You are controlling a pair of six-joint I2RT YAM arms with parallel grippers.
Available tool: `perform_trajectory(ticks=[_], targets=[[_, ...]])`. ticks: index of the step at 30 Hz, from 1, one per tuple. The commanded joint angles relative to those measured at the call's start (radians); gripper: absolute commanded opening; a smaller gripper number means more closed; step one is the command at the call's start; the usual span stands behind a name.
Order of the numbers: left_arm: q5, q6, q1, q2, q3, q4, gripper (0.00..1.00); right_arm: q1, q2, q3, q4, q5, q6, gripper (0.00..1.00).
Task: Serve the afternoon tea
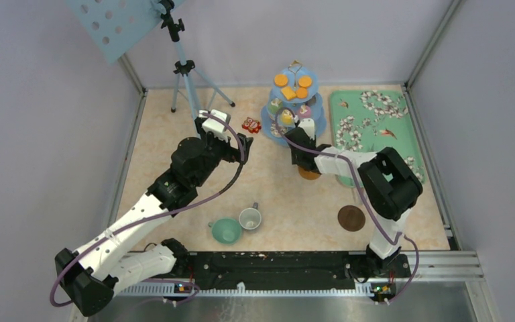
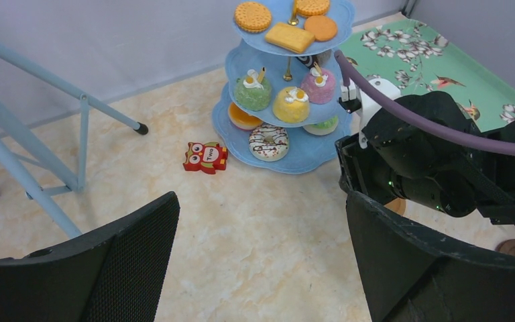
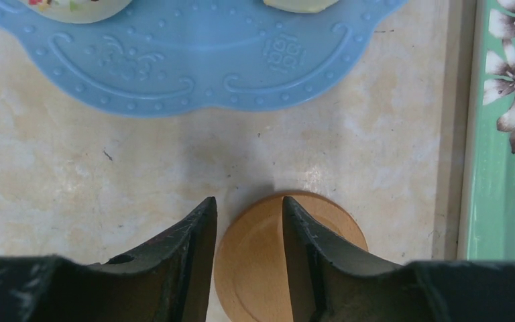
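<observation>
coaster (image 3: 251,268), round wood, beneath right gripper (image 3: 249,204), jaws slightly parted, left gripper (image 2: 261,201) jaws wide

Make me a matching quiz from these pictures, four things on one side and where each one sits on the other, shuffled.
1 orange biscuits
2 owl figure
3 teal cup
4 light wooden coaster

A near edge of the table, beside the grey-white cup
B top tier of the blue stand
C under the fingertips of the right gripper
D on the table beside the stand's bottom tier

Pairs: 1-B, 2-D, 3-A, 4-C

Legible text, red owl (image 2: 205,157) label reads TWO
</observation>
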Motion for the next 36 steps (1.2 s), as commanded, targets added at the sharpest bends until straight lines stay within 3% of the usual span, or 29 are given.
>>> perform_trajectory(ticks=[1,3,9,17,24,31,34,36], targets=[[-0.016,0.003,0.003,-0.007,-0.002,0.049,0.99,0.007,-0.134,0.077,-0.067,-0.01,-0.011,0.44],[-0.021,0.003,0.003,-0.008,-0.003,0.049,0.99,0.014,-0.215,0.112,-0.159,-0.078,-0.018,0.51],[-0.06,-0.003,0.003,-0.027,-0.005,0.048,0.99,0.11,-0.362,0.115,-0.397,-0.368,0.045,0.55],[-0.225,-0.019,0.004,-0.118,-0.042,0.062,0.99,0.375,-0.321,0.14,-0.446,-0.448,0.324,0.55],[-0.259,-0.019,0.004,-0.163,-0.078,0.099,0.99,0.496,-0.168,0.235,-0.559,-0.365,0.427,0.42],[-0.252,-0.02,0.003,-0.158,-0.071,0.092,0.99,0.582,-0.048,0.356,-0.699,-0.251,0.422,0.34],[-0.254,-0.019,0.004,-0.157,-0.071,0.092,0.99,0.594,-0.036,0.358,-0.709,-0.236,0.422,0.2],[-0.255,-0.02,0.003,-0.158,-0.071,0.092,0.99,0.595,-0.052,0.347,-0.706,-0.22,0.424,0.05]])
